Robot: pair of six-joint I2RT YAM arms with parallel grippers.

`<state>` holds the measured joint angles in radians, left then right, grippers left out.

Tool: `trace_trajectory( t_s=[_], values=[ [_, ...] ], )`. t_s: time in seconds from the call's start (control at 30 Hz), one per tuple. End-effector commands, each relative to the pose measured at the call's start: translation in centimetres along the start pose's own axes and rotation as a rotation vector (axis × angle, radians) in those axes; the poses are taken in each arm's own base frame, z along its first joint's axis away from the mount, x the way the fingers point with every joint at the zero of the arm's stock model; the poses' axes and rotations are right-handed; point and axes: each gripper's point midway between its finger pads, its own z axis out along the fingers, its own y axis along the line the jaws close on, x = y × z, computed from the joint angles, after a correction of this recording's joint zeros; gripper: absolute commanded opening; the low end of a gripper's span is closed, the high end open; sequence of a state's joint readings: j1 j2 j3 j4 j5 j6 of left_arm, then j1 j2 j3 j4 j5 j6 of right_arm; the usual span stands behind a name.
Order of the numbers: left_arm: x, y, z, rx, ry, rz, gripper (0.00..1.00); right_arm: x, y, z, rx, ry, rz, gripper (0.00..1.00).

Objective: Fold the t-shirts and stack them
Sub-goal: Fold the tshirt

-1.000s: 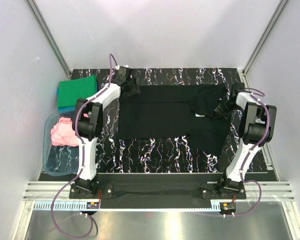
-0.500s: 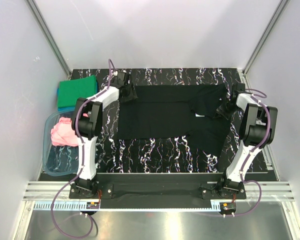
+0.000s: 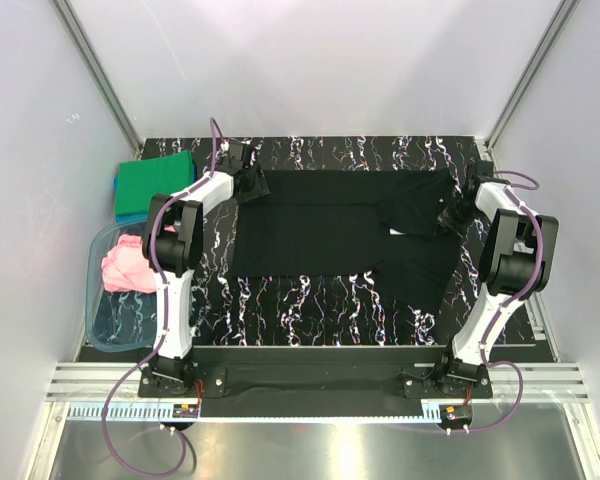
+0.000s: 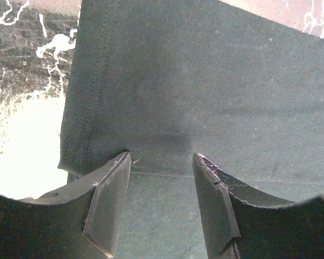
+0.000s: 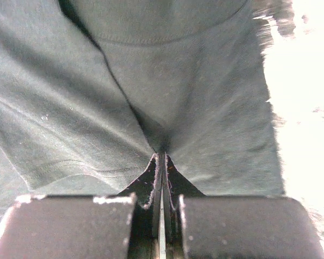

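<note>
Black shirt [image 3: 330, 225]: spread on worktop [image 3: 310, 300], right side folded over and bunched. Left pincer [image 4: 160, 159]: jaws apart at its far-left hem. Right pincer [image 5: 161, 156]: clamped on a fold at its right edge. Green shirt [image 3: 155, 185]: folded, far left. Pink shirt [image 3: 128, 265]: in tub [image 3: 105, 330].

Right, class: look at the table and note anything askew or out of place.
The black t-shirt is not flat: its right side is bunched and folded over where the right gripper pinches it, jaws shut. The pink shirt lies crumpled in the tub.
</note>
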<state>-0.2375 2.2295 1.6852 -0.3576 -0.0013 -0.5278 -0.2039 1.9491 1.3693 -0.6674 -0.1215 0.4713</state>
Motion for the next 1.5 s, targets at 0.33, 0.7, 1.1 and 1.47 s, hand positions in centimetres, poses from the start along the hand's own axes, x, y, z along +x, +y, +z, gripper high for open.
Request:
trace_trajectory(
  t_s=[0.33, 0.7, 1.1, 1.47],
  values=[
    [0.5, 1.6, 1.3, -0.045, 0.043, 0.001, 0.57, -2.8, -1.6, -3.4, 0.136, -0.115, -0.061, 0.00],
    [-2.4, -1.6, -2.6, 0.055, -0.018, 0.002, 0.58, -1.7, 6.9, -4.5, -0.149, -0.129, -0.206, 0.10],
    [-4.3, -2.5, -4.6, 0.079, -0.059, 0.045, 0.62, -6.8, 9.4, -2.2, -0.225, -0.237, -0.204, 0.47],
    [-3.0, 0.5, 0.5, 0.065, 0.007, -0.012, 0.62, -13.1, 7.0, -0.6, -0.204, -0.297, -0.165, 0.44]
  ],
)
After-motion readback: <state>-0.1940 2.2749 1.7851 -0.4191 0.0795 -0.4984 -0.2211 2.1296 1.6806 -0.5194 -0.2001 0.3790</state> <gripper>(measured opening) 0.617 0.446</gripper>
